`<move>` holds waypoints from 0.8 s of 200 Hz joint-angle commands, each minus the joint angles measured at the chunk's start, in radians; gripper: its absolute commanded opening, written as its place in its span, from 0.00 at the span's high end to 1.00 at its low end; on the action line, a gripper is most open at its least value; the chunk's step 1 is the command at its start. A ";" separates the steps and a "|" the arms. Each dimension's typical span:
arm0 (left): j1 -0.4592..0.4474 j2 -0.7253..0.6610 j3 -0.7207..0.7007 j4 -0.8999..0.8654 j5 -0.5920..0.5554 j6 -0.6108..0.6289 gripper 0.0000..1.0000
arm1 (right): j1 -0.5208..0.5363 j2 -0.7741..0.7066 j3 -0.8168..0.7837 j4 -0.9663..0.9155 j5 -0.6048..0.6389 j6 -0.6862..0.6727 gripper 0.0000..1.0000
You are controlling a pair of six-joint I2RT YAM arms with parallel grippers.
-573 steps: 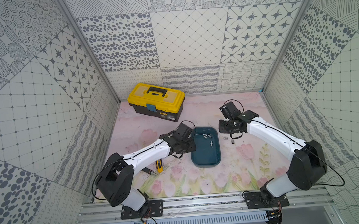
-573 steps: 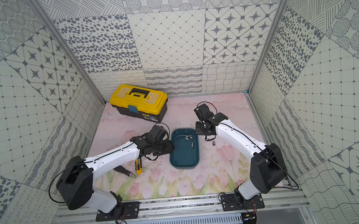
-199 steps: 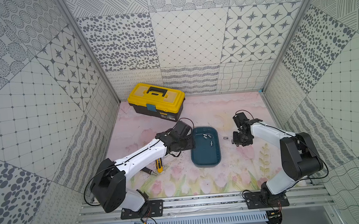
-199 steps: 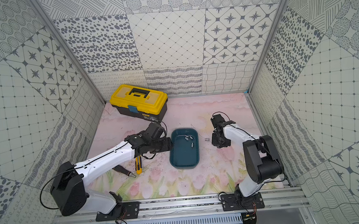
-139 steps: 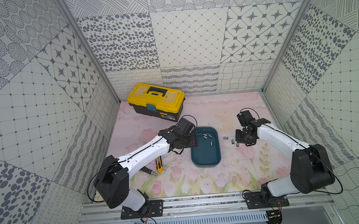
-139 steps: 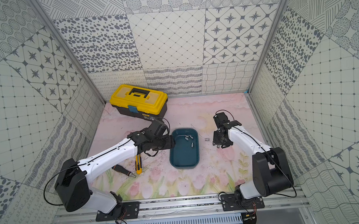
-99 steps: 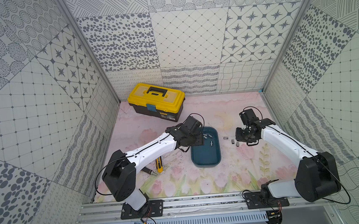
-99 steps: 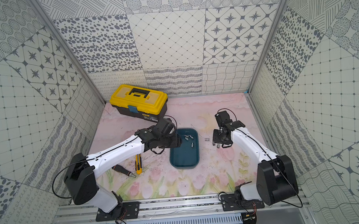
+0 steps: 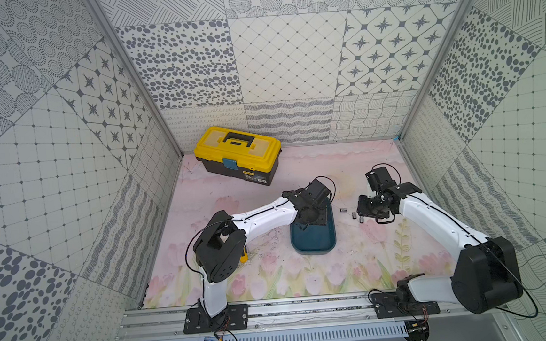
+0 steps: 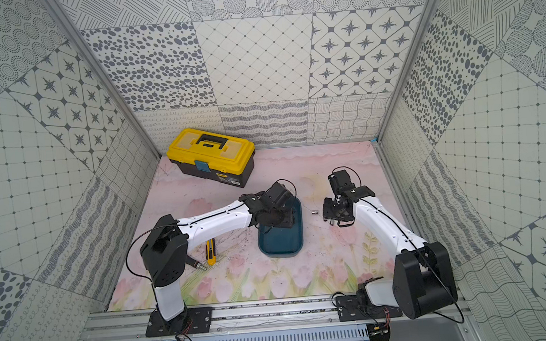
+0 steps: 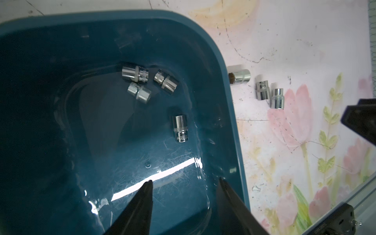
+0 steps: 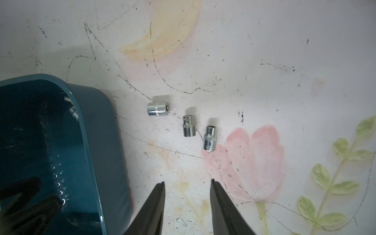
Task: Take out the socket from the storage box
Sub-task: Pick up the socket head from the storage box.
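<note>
Your left hand (image 11: 185, 180) and right hand (image 12: 187, 181) are hovering open; grip the likely slick, light chrome steel socket (image 11: 180, 128) (1 of 4 in the dark teal plastic storage box (image 11: 234, 126)) across its knurling.

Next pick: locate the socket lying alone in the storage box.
Left wrist view: lone socket on storage box floor near its right wall, between clustered sockets and left gripper.

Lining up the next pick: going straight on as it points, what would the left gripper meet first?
Likely the bare floor of the dark teal plastic storage box, just short of the lone chrome metal socket; depth is unclear.
</note>
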 commanded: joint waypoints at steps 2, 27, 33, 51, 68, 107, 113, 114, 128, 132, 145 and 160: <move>-0.008 0.061 0.034 0.019 -0.031 0.024 0.46 | -0.005 -0.021 -0.013 0.027 -0.001 -0.011 0.58; -0.011 0.101 0.048 0.021 -0.039 0.030 0.47 | -0.005 -0.015 -0.019 0.035 -0.004 -0.012 0.57; -0.011 0.109 0.051 0.023 -0.040 0.031 0.47 | -0.005 -0.013 -0.020 0.034 -0.006 -0.014 0.57; -0.012 0.137 0.064 0.026 -0.041 0.035 0.48 | -0.007 -0.012 -0.023 0.035 -0.005 -0.016 0.57; -0.015 0.159 0.077 0.025 -0.048 0.036 0.48 | -0.009 -0.011 -0.024 0.035 -0.003 -0.019 0.57; -0.017 0.199 0.102 0.036 -0.084 0.043 0.49 | -0.012 -0.012 -0.028 0.035 -0.004 -0.025 0.57; -0.017 0.205 0.103 0.042 -0.095 0.047 0.50 | -0.013 -0.012 -0.029 0.035 -0.006 -0.026 0.57; -0.017 0.207 0.103 0.043 -0.097 0.048 0.50 | -0.013 -0.012 -0.029 0.036 -0.006 -0.026 0.57; -0.016 0.222 0.108 0.050 -0.128 0.056 0.51 | -0.013 -0.012 -0.029 0.035 -0.005 -0.029 0.57; -0.017 0.227 0.111 0.050 -0.133 0.060 0.51 | -0.014 -0.012 -0.030 0.035 -0.002 -0.029 0.57; -0.017 0.236 0.113 0.051 -0.152 0.063 0.52 | -0.015 -0.013 -0.031 0.033 0.001 -0.030 0.57; -0.018 0.248 0.120 0.051 -0.165 0.067 0.54 | -0.016 -0.015 -0.035 0.033 -0.001 -0.032 0.57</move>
